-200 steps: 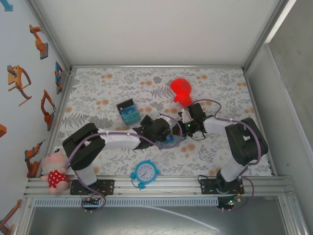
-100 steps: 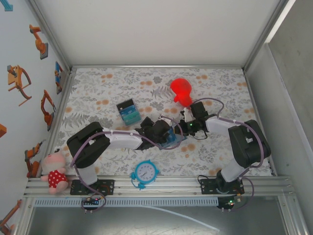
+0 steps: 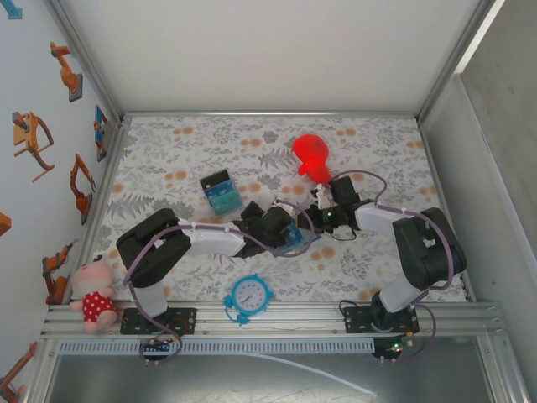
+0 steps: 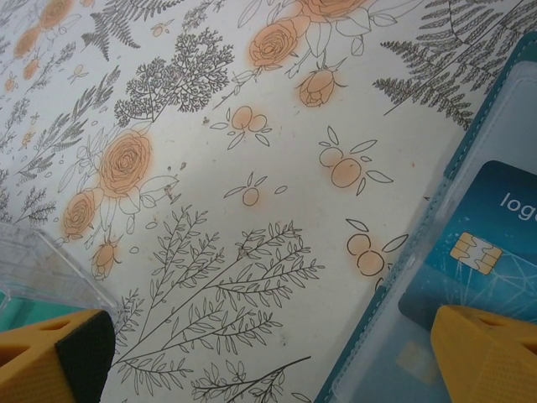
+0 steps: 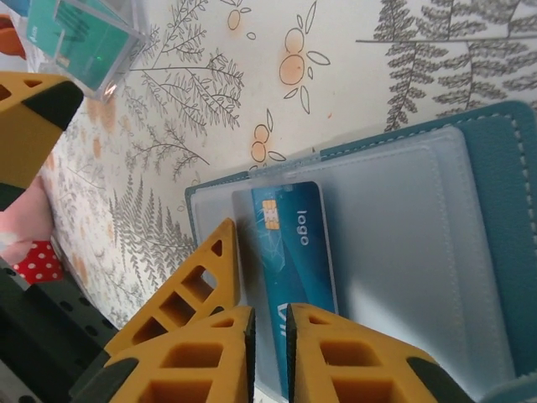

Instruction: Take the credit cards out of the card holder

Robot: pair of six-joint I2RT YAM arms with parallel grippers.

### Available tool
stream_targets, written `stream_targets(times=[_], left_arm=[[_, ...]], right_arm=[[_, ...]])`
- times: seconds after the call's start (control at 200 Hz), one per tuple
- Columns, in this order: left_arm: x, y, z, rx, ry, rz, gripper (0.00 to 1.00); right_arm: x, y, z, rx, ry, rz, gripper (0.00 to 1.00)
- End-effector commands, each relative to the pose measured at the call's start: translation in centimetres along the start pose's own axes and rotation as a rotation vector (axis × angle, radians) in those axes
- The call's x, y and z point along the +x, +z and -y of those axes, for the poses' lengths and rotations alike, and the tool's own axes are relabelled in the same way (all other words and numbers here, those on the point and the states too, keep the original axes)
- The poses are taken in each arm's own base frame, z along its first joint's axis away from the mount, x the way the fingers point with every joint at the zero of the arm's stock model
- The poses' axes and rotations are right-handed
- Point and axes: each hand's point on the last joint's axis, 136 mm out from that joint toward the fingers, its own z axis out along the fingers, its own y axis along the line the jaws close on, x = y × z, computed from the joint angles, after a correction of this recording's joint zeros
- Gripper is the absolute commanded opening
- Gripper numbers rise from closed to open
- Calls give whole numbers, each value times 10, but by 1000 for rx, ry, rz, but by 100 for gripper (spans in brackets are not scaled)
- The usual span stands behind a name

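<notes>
The card holder (image 5: pixel 495 252) lies open and flat on the flowered cloth, also seen as a blue patch between the two arms (image 3: pixel 296 241). A blue credit card (image 5: pixel 294 252) with a gold chip sits in its clear sleeve (image 4: pixel 495 243). My right gripper (image 5: pixel 268 327) points down at the card's near end, its jaws a narrow slit apart with the card showing through the gap. My left gripper (image 4: pixel 268 327) stands wide open. One of its fingertips (image 4: pixel 482 348) rests on the holder's left side, and the other (image 4: pixel 59 353) is over bare cloth.
A clear box with a teal insert (image 3: pixel 220 193) sits just left of the grippers (image 5: pixel 75 38). A red object (image 3: pixel 312 155) stands behind them. A blue clock (image 3: pixel 248 295) and a plush toy (image 3: pixel 94 295) lie by the near rail.
My right gripper's jaws have parted from shut to a narrow slit. Both arms have shifted slightly over the holder.
</notes>
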Motion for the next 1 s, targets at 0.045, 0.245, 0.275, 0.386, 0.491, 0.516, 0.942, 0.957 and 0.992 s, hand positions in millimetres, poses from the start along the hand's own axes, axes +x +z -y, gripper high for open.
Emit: stream_targets(times=[0.045,0.245,0.275,0.386,0.491,0.516,0.942,0.957,0.992], left_arm=[[9,1,7,15,13,-28,97],[14,1,6,11,9,-41,97],[14,1,6,12,7,-42,97],[16,1,5,8,5,-45,97],[17,1,5,9,4,-47,97],[17,0,5,8,4,-47,97],[21,2,7,9,1,-58,97],[22,2,7,10,2,-59,97],[22,2,7,8,2,-59,97]], right_arm=[[-4,-2,-10,-61,-4,28,20],[-1,-2,7,33,10,32,21],[0,-3,10,50,12,32,21],[3,-4,20,105,25,26,24],[8,-1,21,92,38,15,29],[9,-1,22,89,42,13,30],[19,16,14,7,51,-14,27],[18,17,13,2,51,-14,26],[18,18,11,-10,49,-17,24]])
